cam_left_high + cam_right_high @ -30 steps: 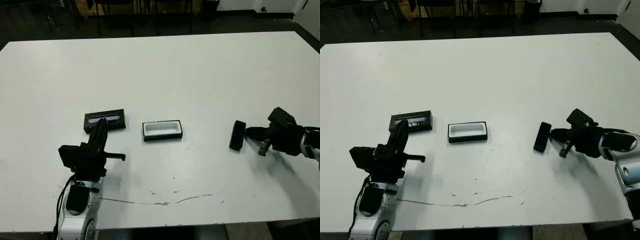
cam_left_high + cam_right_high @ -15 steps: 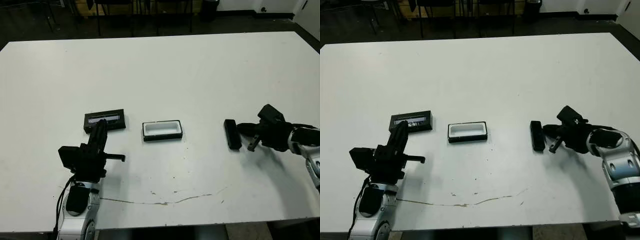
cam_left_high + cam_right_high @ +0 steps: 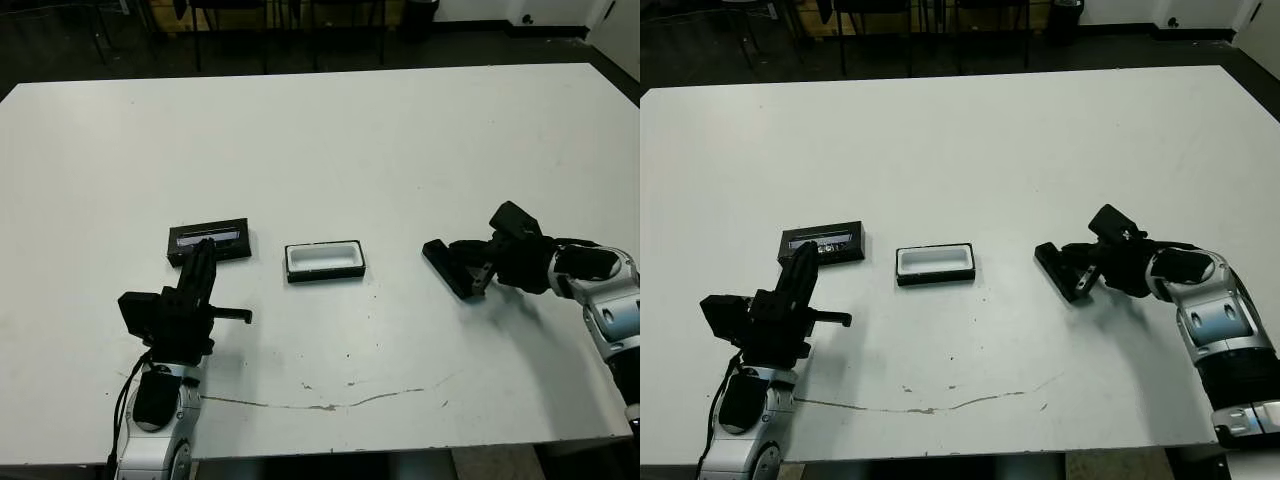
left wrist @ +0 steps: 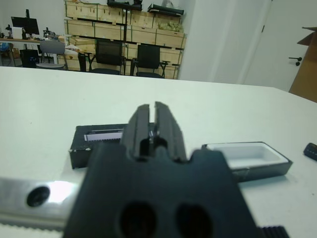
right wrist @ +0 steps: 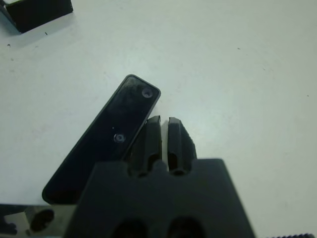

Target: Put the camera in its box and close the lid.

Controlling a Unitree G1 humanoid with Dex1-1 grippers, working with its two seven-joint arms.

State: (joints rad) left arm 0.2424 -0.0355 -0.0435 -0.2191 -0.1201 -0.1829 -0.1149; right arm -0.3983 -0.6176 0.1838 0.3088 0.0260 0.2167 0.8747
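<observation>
The camera, a slim black bar, lies flat and slanted on the table to the right of the box, a white-lined black tray with nothing in it. My right gripper is shut and empty, its fingertips against the camera's long side. The lid, black with a pale strip, rests flat to the left of the box. My left gripper is shut and empty, hovering just in front of the lid and pointing at it.
A thin brown crack line runs across the table near its front edge. Chairs and shelving stand beyond the far edge. A corner of the box shows in the right wrist view.
My right gripper has swept left, pushing the camera closer to the box and turning it to a slant. The left arm, lid and box have not moved.
</observation>
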